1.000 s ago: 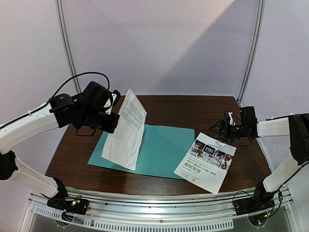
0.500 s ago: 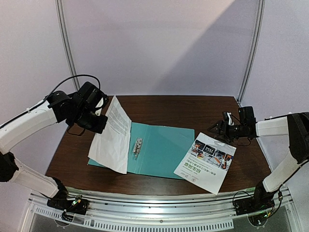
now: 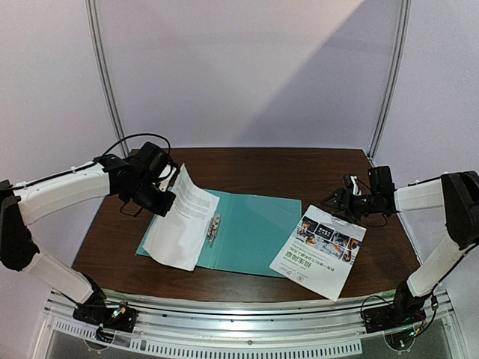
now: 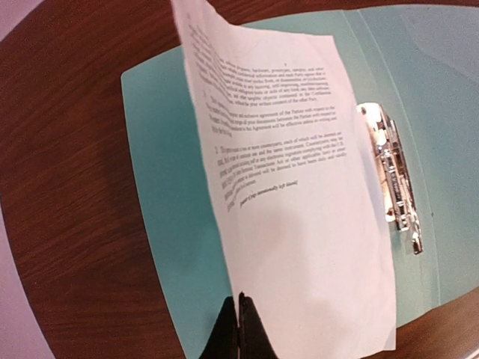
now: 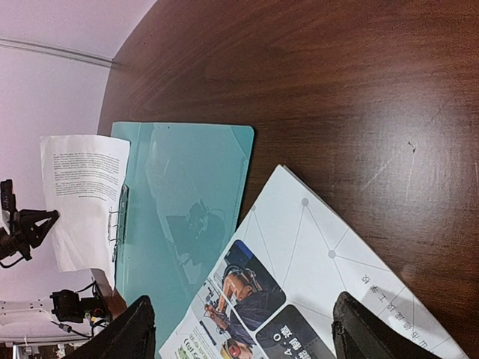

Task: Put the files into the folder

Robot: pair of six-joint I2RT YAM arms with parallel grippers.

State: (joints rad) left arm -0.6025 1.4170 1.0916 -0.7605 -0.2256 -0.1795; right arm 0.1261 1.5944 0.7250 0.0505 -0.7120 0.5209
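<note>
While my left hand is clenched on the left edge of the printed sheet, the task stands roughly at its halfway mark, and not quite even that. The folder lies open and flat on the desk, its metal clip running down the middle. The printed sheet leans over the folder's left half: its left side is raised in my grip and its lower end rests down on the plastic, just left of the clip. In the overhead view its near corner seems to reach past the folder's front edge, so I judge it is not squared up inside yet. From my left wrist I see the black text facing me, the sheet tilted, and the fingertips pinched tight on the paper's edge. My right hand is released, jaws spread wide, and hangs over the far corner of the colour sheet, which lies flat on the desk to the right of the folder. Its left corner comes up to the folder's right edge; whether it overlaps I cannot tell. I cannot tell either whether the right fingers touch the paper, but nothing is gripped. So one sheet is nearly laid in and needs letting go; the other has to be picked up, carried across and set inside, and the cover stands open.
</note>
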